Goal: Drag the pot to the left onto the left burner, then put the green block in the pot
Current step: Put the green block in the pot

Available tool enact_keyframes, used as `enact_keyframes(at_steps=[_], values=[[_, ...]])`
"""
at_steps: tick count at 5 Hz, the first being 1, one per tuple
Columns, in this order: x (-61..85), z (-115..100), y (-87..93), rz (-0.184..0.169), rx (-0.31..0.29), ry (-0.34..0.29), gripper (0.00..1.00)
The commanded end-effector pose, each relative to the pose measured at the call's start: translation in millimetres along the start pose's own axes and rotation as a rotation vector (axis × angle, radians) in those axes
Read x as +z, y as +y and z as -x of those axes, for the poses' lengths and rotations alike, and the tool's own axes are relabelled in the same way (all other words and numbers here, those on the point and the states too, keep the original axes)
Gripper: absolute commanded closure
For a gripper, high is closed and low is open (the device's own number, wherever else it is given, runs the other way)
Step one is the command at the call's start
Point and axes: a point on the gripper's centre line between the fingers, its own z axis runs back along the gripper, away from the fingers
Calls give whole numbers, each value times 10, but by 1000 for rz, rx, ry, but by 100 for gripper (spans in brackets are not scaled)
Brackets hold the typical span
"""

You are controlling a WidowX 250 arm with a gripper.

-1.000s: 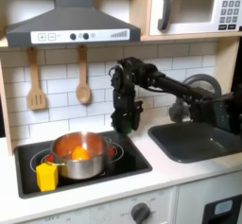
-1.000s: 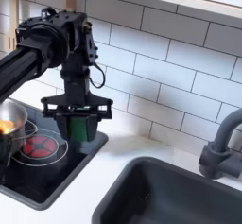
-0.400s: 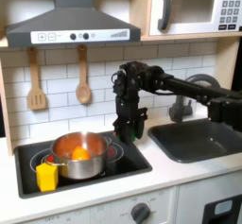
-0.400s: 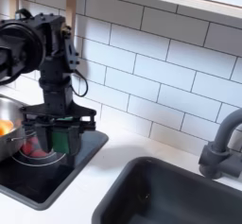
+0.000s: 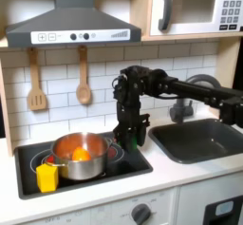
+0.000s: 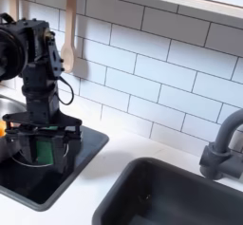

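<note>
The shiny pot (image 5: pixel 80 157) stands on the left-middle of the black cooktop (image 5: pixel 133 162), with an orange round piece (image 5: pixel 81 155) inside it. Red burner rings (image 5: pixel 115 153) peek out at its right side in the first exterior view; the left burner is mostly hidden beneath the pot. My gripper (image 5: pixel 133 137) hangs low over the cooktop's right end, just right of the pot, pointing down. In the second exterior view the gripper (image 6: pixel 44 151) is shut on the green block (image 6: pixel 43 152), which shows between the two black fingers (image 6: pixel 66 143).
A yellow cup-like piece (image 5: pixel 46 178) stands at the cooktop's front left corner. A dark sink (image 5: pixel 197 140) with a faucet (image 5: pixel 180 107) lies to the right in the first exterior view. A wooden spatula (image 5: pixel 36 82) and spoon (image 5: pixel 84 77) hang on the tiled wall.
The gripper, still holding the green block, has moved over the cooktop's right end, shifting left across the second exterior view. The pot has stayed put.
</note>
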Motion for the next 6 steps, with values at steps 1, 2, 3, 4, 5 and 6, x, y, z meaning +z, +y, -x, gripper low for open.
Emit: enact_keyframes(at_steps=[1,2,3,4,5,6], values=[[-7,147,53,-8,-21,8,100],[-14,196,90,-16,-19,9,100],[-54,246,92,-17,-22,20,100],[-50,244,92,-21,-25,14,100],[-89,221,79,-26,-22,13,100],[-113,194,88,-43,-20,8,100]])
